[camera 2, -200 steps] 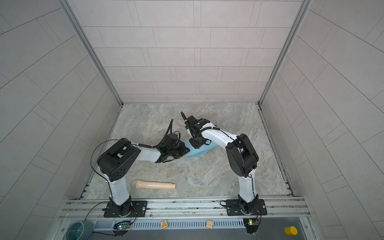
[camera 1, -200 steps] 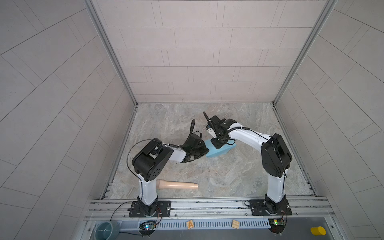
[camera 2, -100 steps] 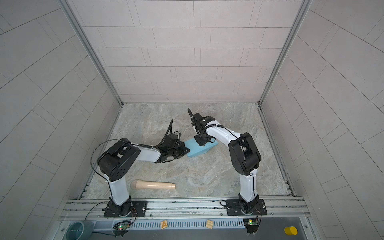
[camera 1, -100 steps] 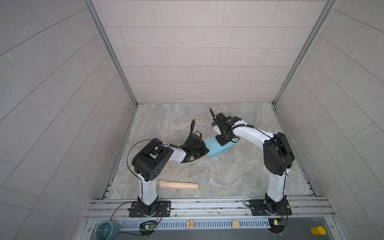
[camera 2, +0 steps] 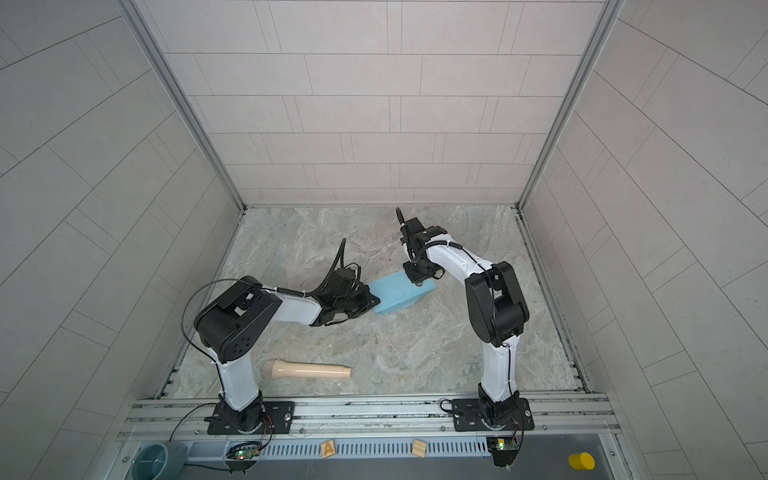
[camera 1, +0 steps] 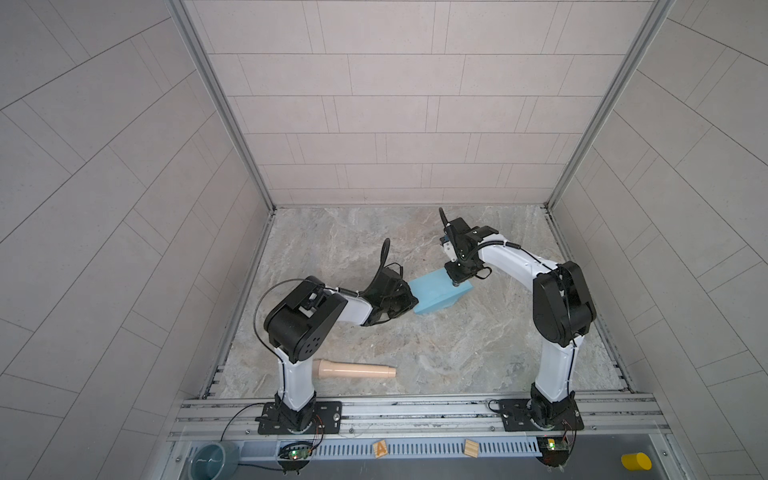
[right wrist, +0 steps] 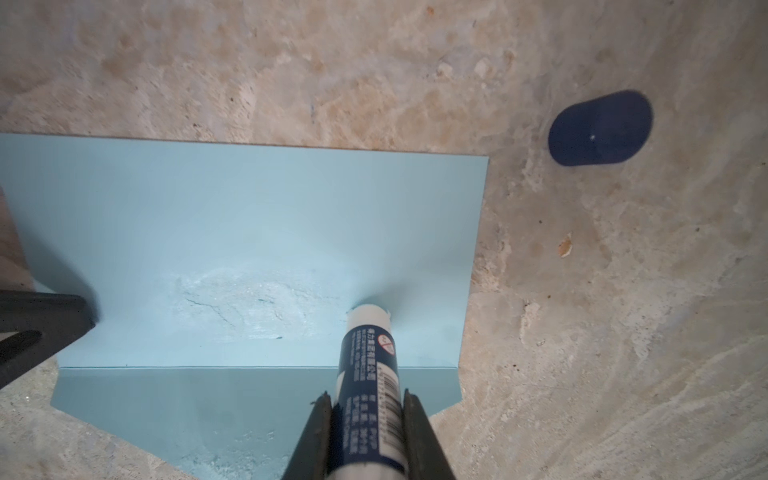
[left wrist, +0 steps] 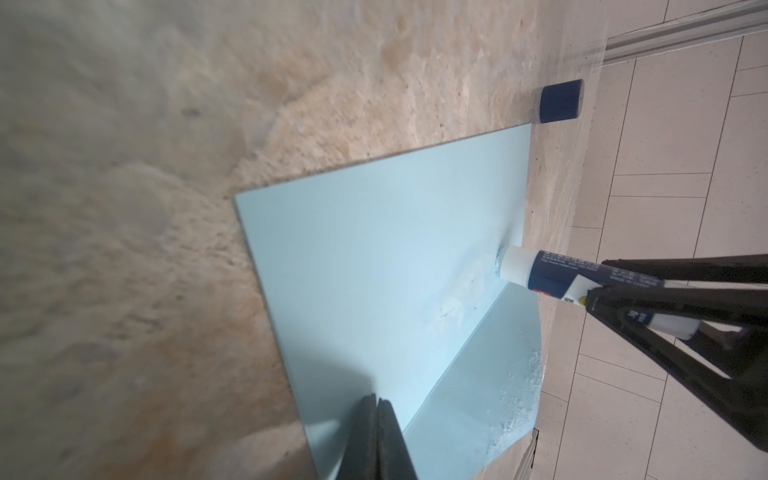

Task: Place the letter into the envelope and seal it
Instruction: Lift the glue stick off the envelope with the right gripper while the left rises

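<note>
1. The envelope (camera 1: 434,293) lies flat on the tabletop (camera 1: 415,353) between the two arms, with its flap (right wrist: 208,407) open. The letter shows in no view. I judge that it is inside already, but I cannot confirm this.
2. The right end effector (right wrist: 368,409) is closed around a glue stick (right wrist: 368,353). Its white tip presses on the envelope body just beside the fold, next to a whitish glue patch (right wrist: 249,303). The paper dents around the tip and the patch looks rough, so too much pressure could wrinkle or tear the paper.
3. The left end effector (left wrist: 376,405) is fully closed and grips nothing. Its tips rest on one end of the envelope and pin it down. If this hold slips, the drag of the sticky tip could turn the envelope or pull it along.
4. The stick is held only between two narrow fingers (right wrist: 322,415). A strong sideways stroke could tilt it in the grip.
5. If the glue is uneven or dries too early, the flap may not stay closed. Glue that goes past the edge could stick the envelope to the tabletop.
6. The dark blue cap (right wrist: 600,129) lies on the tabletop near an envelope corner. A wide arm movement could knock it away.
</note>
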`<control>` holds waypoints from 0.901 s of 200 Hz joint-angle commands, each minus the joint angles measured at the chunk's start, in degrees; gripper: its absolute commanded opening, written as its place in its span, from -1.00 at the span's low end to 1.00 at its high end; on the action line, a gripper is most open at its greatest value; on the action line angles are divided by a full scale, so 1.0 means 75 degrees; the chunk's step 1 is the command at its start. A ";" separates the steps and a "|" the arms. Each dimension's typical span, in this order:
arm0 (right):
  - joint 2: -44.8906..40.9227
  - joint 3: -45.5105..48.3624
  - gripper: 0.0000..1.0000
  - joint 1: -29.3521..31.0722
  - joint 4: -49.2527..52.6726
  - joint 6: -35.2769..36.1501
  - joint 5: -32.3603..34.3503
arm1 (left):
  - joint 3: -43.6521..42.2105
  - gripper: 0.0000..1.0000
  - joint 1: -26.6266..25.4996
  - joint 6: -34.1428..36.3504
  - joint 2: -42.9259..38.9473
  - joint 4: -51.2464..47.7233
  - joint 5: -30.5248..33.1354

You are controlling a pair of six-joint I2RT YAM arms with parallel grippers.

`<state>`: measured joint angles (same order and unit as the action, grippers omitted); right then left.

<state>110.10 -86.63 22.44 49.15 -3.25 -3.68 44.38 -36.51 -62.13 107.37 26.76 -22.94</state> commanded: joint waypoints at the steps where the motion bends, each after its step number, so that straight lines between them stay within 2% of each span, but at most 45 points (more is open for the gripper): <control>1: -0.0359 -0.0083 -1.00 -0.0038 0.0010 -0.0097 -0.0414 | -0.0151 -0.91 -0.0040 0.0007 0.0010 -0.0186 0.0081; 28: -0.1257 0.0159 -1.00 -0.0238 -0.0735 -0.0418 -0.1136 | -0.0155 -0.91 -0.0035 0.0054 -0.0043 -0.0249 0.0114; 74: -0.2818 0.1350 -1.00 -0.0811 -0.2713 -0.1005 -0.2554 | -0.0145 -0.90 -0.0036 0.0081 -0.0113 -0.0305 0.0140; 114: -0.3883 0.2373 -1.00 -0.0835 -0.4182 -0.1224 -0.3005 | -0.0005 -0.85 -0.0039 0.0217 -0.0411 -0.0500 0.0156; 156: -0.4476 0.2616 -1.00 -0.0829 -0.4600 -0.1398 -0.3426 | 0.0256 -0.57 -0.0033 0.0689 -0.1584 -0.1081 0.0435; 180: -0.4901 0.3012 -1.00 -0.0841 -0.5373 -0.1797 -0.3647 | 0.0405 -0.44 -0.0032 0.1055 -0.2510 -0.1526 0.0536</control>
<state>77.67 -65.87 16.08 16.51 -13.39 -27.94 44.91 -36.51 -58.26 95.20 19.03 -20.73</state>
